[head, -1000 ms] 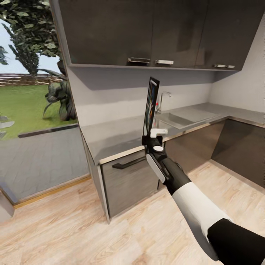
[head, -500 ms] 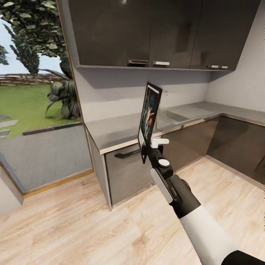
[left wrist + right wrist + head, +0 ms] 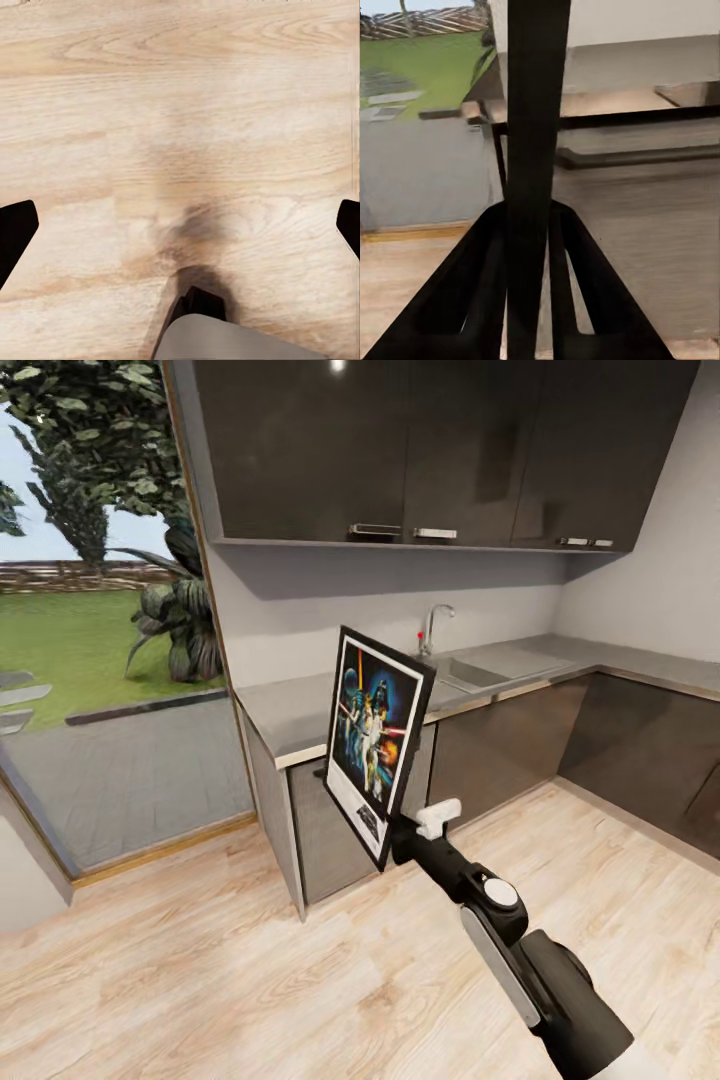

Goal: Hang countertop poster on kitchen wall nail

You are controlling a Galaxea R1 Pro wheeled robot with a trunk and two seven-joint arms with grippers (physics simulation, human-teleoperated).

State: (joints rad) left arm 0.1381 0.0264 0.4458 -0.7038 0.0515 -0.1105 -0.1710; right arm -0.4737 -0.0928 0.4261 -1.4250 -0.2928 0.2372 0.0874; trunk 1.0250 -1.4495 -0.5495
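Note:
The poster (image 3: 378, 745) is black-framed with a white border and dark blue art of figures and lightsabers. It stands tilted in the air in front of the kitchen countertop (image 3: 290, 715), off its surface, with its face turned toward me. My right gripper (image 3: 397, 832) is shut on its lower right edge. In the right wrist view the poster (image 3: 536, 135) is edge-on, a black strip between the two dark fingers (image 3: 480, 285). My left gripper (image 3: 180, 225) hangs open over the wooden floor, with its black fingertips (image 3: 15, 232) far apart.
Dark upper cabinets (image 3: 420, 450) hang over the grey worktop, which has a sink (image 3: 462, 674) and chrome tap (image 3: 430, 625). Lower cabinets (image 3: 500, 745) run right into a corner. A glass opening (image 3: 100, 610) to a garden lies left. Pale wood floor (image 3: 200, 980) spreads in front.
My right arm has drawn the poster back from the counter and lower, turning it from edge-on to face-on. The head view has also shifted slightly.

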